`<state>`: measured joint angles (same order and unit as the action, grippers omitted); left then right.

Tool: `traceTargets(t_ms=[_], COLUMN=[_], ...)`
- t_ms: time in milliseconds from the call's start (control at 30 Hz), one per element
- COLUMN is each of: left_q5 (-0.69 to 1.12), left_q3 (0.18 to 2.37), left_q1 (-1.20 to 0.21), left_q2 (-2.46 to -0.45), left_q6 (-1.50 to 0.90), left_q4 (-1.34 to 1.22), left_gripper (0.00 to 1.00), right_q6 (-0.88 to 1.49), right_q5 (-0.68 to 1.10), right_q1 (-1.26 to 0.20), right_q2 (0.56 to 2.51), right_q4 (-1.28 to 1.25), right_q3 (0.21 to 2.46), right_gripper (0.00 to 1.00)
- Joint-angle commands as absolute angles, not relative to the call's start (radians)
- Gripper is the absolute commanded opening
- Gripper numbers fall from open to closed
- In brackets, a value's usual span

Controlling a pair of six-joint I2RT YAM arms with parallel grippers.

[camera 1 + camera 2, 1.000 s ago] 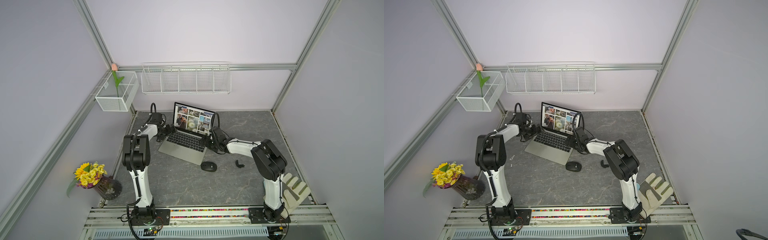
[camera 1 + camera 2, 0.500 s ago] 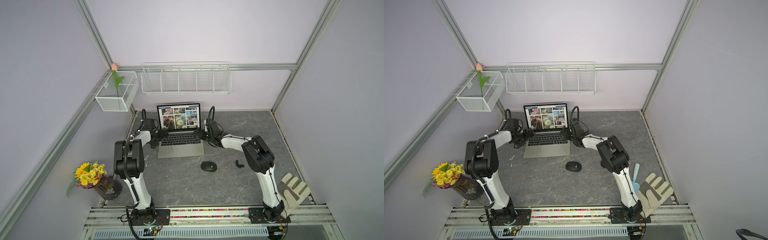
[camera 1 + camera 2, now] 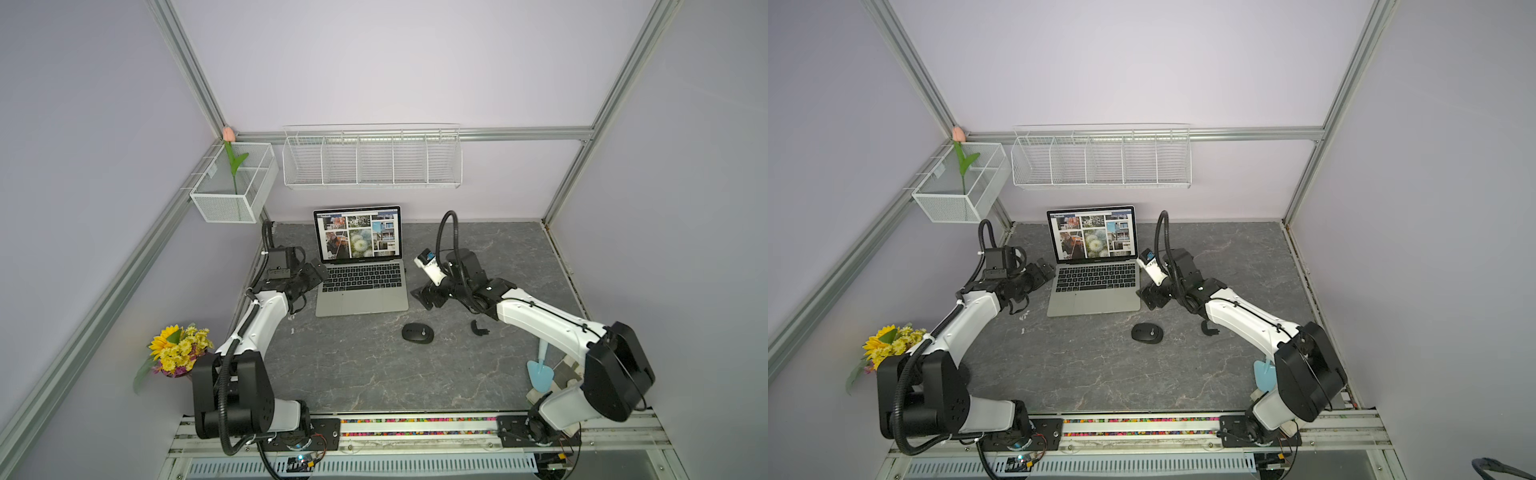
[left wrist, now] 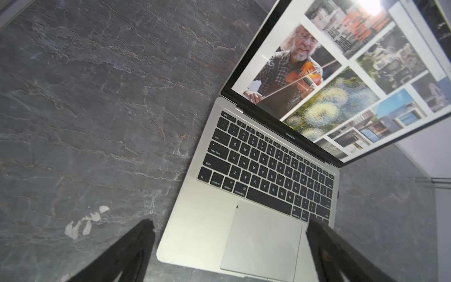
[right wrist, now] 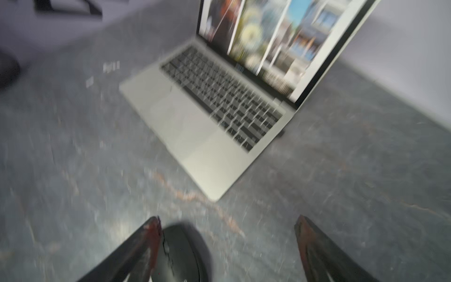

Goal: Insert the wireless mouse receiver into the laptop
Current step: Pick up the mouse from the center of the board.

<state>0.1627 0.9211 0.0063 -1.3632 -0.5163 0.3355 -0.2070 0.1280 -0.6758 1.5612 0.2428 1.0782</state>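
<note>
Right gripper (image 3: pixel 424 297), jaws apart and empty, backing off laptop (image 3: pixel 360 297) toward mouse (image 3: pixel 417 333); left gripper (image 3: pixel 314 272), also spread, hovering just beside opposite edge. Laptop now sitting square, no longer skewed. Wireless mouse receiver (image 5: pixel 280 133) showing as dark stub in laptop's right edge, so insertion looking done.

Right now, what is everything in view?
laptop: one, silver, open, back middle of table
receiver: one, dark stub, at laptop's right edge
mouse: one, black, before laptop
hooked cover: one, black, right of mouse
rack: one, white wire, back wall
basket: one, white mesh, left wall, holding tulip
bouquet: one, yellow, front left
scoop: one, pale blue, front right
table: one, grey
left pincer: one, black, open, beside laptop's left edge
right pincer: one, black, open, right of laptop
</note>
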Motion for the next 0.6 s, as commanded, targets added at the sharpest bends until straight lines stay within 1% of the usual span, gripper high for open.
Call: traceTargets(t_ms=[0, 167, 333, 400, 433, 533, 567], left_q5=[0.212, 0.213, 0.279, 0.331, 0.343, 0.367, 0.380], left_q3=[0.859, 0.820, 0.782, 0.753, 0.742, 0.710, 0.702], left_q1=[0.002, 0.003, 0.003, 0.003, 0.003, 0.003, 0.003], left_q2=[-1.311, -1.259, -1.226, -1.213, -1.209, -1.199, -1.198], left_q6=[-0.521, -0.532, -0.518, -0.511, -0.512, -0.520, -0.531], left_q4=[0.248, 0.200, 0.119, 0.052, 0.024, -0.080, -0.126], left_gripper=[1.00, 1.00, 1.00, 0.99, 1.00, 1.00, 1.00], right_q6=[-0.460, -0.531, -0.563, -0.579, -0.581, -0.572, -0.561], right_q5=[0.181, 0.167, 0.145, 0.123, 0.119, 0.092, 0.074], right_q1=[-0.702, -0.761, -0.765, -0.770, -0.770, -0.775, -0.776], right_q2=[1.636, 1.735, 1.803, 1.828, 1.839, 1.853, 1.853], right_q4=[0.567, 0.591, 0.562, 0.554, 0.553, 0.532, 0.514], right_q3=[1.063, 1.081, 1.104, 1.112, 1.118, 1.122, 1.119], right_gripper=[0.90, 0.91, 0.94, 0.98, 0.99, 0.86, 0.79])
